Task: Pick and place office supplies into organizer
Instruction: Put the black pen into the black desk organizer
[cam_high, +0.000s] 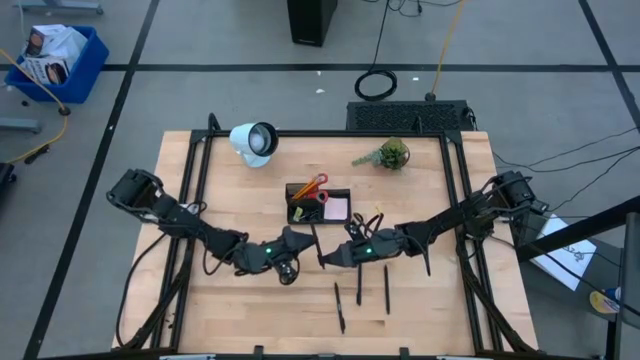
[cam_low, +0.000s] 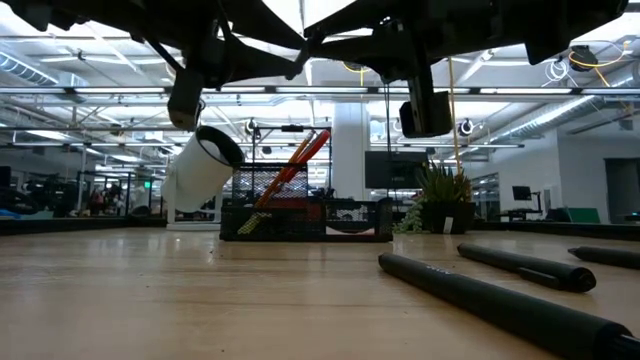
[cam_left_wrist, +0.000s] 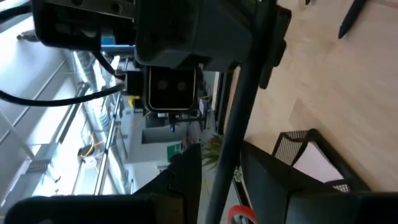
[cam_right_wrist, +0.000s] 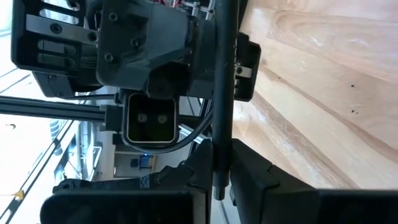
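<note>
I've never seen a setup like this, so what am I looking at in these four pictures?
Two dark robot arms, the left arm and right arm, work over a wooden table. One camera looks down from above, one sits at table height, and one rides on each wrist. The right arm's jaws pinch one black pen, apparently passing it across. More black pens lie loose. The black mesh organizer tray holds red-handled scissors and a pink sticky-note pad.
</note>
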